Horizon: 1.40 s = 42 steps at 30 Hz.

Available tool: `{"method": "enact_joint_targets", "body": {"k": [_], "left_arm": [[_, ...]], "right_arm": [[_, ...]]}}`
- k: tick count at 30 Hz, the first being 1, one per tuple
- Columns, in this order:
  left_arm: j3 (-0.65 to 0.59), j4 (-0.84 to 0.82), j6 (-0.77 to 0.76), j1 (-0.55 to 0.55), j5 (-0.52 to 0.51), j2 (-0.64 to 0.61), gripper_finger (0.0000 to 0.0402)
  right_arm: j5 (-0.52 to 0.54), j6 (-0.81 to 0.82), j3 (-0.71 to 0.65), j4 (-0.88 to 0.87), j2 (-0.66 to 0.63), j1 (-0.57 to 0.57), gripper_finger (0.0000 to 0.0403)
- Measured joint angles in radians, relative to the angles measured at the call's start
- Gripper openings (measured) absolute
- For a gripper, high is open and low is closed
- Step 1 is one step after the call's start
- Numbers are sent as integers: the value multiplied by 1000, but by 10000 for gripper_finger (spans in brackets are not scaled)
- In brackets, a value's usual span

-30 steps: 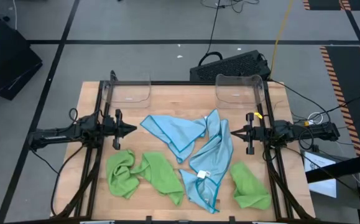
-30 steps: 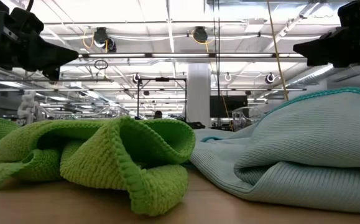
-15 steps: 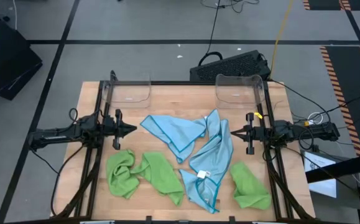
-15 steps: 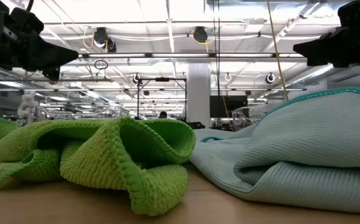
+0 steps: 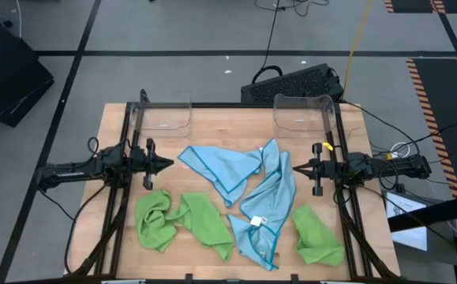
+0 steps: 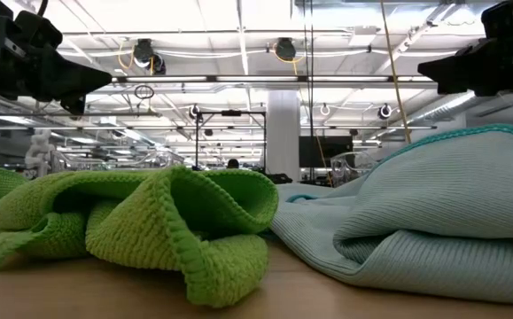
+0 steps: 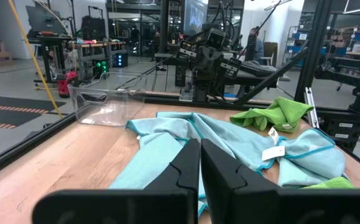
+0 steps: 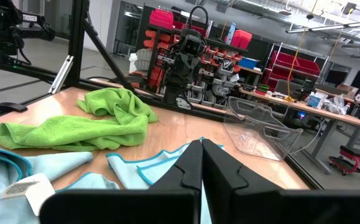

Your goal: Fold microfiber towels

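Note:
Several microfiber towels lie crumpled on the wooden table (image 5: 212,126). Two light blue ones with teal edging (image 5: 222,168) (image 5: 269,207) spread across the middle, overlapping. Two lime green ones (image 5: 154,219) (image 5: 209,224) are bunched at the near left, and a third (image 5: 316,235) lies at the near right. My left gripper (image 5: 167,164) hangs shut above the table's left side, pointing level toward the middle. My right gripper (image 5: 295,168) hangs shut above the right side, facing it. Neither touches a towel. In the left wrist view the shut fingers (image 7: 199,152) stand above a blue towel (image 7: 229,140).
Two clear plastic bins (image 5: 165,117) (image 5: 303,112) stand at the table's far edge, left and right. Black frame rails (image 5: 125,197) (image 5: 346,213) run along both sides. Bare wood shows between the bins and at the far middle. A dark case (image 5: 291,83) sits on the floor beyond.

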Motion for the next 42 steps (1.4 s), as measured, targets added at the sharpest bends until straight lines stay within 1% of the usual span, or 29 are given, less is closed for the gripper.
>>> {"method": "enact_joint_targets", "body": {"k": [10, 15, 17, 22, 28, 36, 42], "left_arm": [[0, 0, 4, 0, 0, 0, 19], [0, 0, 162, 0, 0, 0, 19], [0, 0, 181, 0, 0, 0, 19], [0, 0, 111, 0, 0, 0, 19], [0, 1, 92, 0, 1, 0, 19], [0, 6, -35, 0, 2, 0, 19], [0, -2, -47, 0, -6, 0, 19]], "right_arm": [[0, 0, 0, 0, 0, 0, 0], [0, 0, 0, 0, 0, 0, 0], [0, 0, 0, 0, 0, 0, 0], [0, 0, 0, 0, 0, 0, 0], [0, 0, 0, 0, 0, 0, 0], [0, 0, 0, 0, 0, 0, 0], [0, 0, 0, 0, 0, 0, 0]]}}
